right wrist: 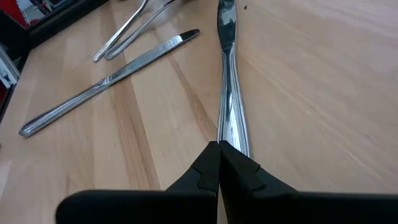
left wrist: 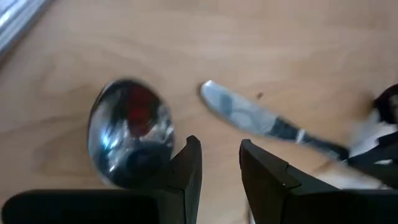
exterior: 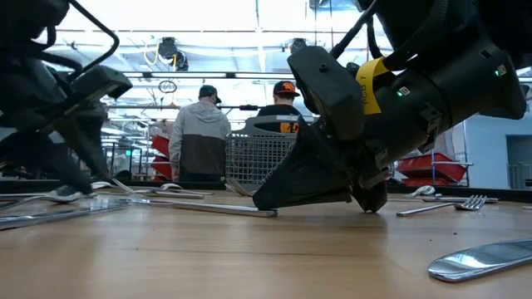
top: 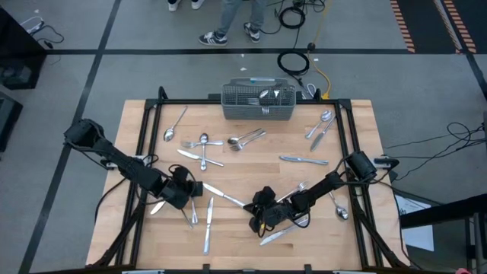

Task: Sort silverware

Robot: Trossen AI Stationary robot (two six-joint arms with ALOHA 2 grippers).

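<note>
Silverware lies scattered flat on the wooden table [top: 243,171]. My left gripper [top: 190,190] is low at the near left and open [left wrist: 219,168]. A spoon's bowl [left wrist: 129,132] lies right beside one finger, and a knife's blade [left wrist: 249,115] lies just ahead, with bare wood between the fingers. My right gripper [top: 261,207] is near the middle of the table, shut [right wrist: 219,155], with its tips at the end of a long knife [right wrist: 229,93]. That knife runs away from the gripper across the table [exterior: 216,208]. My left gripper: one finger [left wrist: 189,168] stands against the rim of the spoon's bowl, and I cannot tell whether it touches. My right gripper has its shut fingertips on the knife's handle end [right wrist: 233,140], slanting down from the table's right side and lying along the knife. The knife lies flat on the table. The fingertips hide whether any of it is pinched.
A grey wire-mesh basket [top: 259,103] with some pieces in it stands at the far edge. Another knife [right wrist: 106,81] lies beside the long one. A fork [exterior: 453,204] and a knife [exterior: 482,259] lie near the right arm. People [exterior: 202,133] stand beyond the table.
</note>
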